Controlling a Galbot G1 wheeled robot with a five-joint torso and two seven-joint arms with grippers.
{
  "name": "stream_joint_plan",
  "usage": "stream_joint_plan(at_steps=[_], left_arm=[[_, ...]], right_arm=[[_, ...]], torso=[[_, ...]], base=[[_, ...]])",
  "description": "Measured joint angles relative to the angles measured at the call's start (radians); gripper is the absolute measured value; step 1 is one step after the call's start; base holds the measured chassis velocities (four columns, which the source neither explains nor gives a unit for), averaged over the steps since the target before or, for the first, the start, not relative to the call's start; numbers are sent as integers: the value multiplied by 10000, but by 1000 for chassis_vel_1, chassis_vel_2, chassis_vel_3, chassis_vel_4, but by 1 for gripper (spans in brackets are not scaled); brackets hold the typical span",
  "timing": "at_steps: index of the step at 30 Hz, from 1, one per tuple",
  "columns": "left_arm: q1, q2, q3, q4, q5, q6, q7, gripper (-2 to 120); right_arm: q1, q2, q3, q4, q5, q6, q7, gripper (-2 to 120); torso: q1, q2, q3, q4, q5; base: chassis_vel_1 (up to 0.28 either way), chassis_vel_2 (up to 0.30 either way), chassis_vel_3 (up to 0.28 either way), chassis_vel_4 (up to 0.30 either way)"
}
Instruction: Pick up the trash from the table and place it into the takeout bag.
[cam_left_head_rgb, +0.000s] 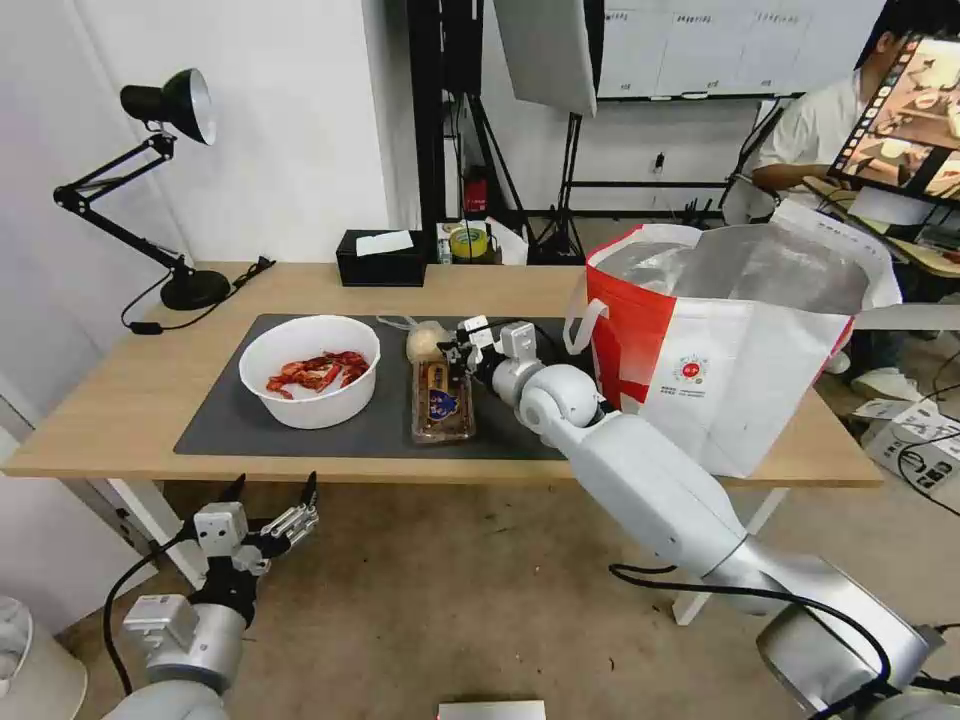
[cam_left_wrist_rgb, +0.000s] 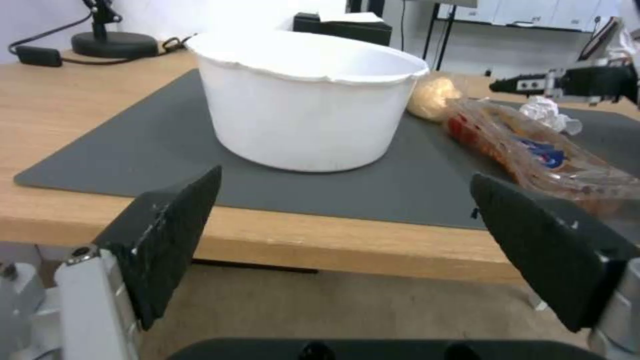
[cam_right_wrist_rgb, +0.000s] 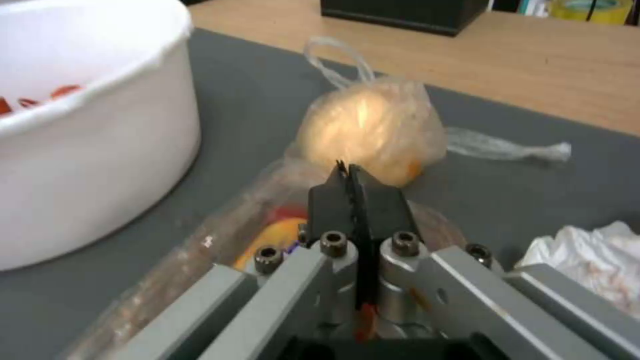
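Now right pincer (cam_right_wrist_rgb: 348, 172) pressed together over tray (cam_right_wrist_rgb: 220, 260), bagged lump (cam_right_wrist_rgb: 370, 132) just beyond.

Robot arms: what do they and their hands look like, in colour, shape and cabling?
Both arms are glossy white rounded segments with loose black cables. The left hand has black wedge-shaped fingers on silver mounts. The right hand has narrow black fingers on grey metal brackets with bolts.

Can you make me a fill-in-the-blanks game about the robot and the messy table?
1. The white bowl holds red ____ shells.
2. The right gripper has its jaws ____, above the clear tray.
3. The left gripper waits ____ the table edge, jaws open.
4. The takeout bag stands at the robot's ____ end of the table.

Missing words: crayfish; shut; in front of; right
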Motion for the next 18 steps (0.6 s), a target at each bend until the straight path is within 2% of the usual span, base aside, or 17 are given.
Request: stream_joint_plan(at_steps=[18], left_arm=[[-335, 171, 89, 88, -308, 31, 10, 100]], right_arm=[[-127, 183, 24, -365, -62, 31, 101, 0]], torso=[[0, 0, 0, 0, 0]], base=[[0, 0, 0, 0]])
